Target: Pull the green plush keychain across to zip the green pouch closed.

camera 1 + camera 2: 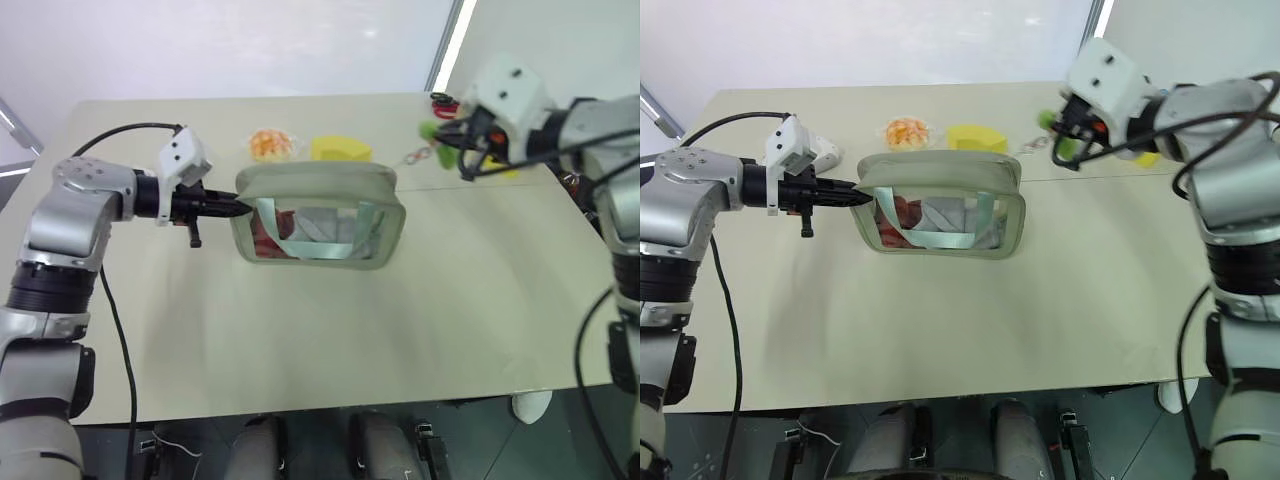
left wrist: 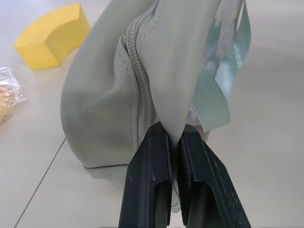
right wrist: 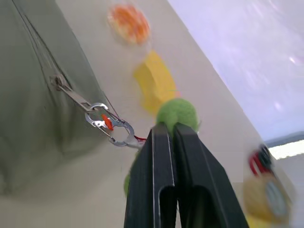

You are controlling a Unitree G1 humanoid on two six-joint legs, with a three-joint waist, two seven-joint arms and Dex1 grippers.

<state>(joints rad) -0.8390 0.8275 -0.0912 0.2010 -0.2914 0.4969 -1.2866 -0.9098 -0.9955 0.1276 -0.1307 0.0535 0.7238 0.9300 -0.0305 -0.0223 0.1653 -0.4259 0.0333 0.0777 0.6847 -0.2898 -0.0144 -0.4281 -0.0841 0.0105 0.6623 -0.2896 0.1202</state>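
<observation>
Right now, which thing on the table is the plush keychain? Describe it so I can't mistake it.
Start at the green pouch mid-table and follow its metal clip chain off its far right corner. The green plush keychain sits in the right gripper: a fuzzy lime ball, unlike the smooth yellow sponge block behind the pouch.

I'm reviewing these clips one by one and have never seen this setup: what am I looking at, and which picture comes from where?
This is a two-armed humanoid robot at a beige table. The two wide pictures come from its head cameras, looking down; the two close ones come from a camera on each wrist.

The left end effector, with two black fingers, is shut on the end of the pale sage-green fabric pouch with a clear window, holding it steady. The right end effector is shut on the small lime-green fuzzy keychain, which is linked by a metal clip to the pouch's zipper.

Also on the table: a yellow sponge block and a small orange packet in clear wrap.
</observation>
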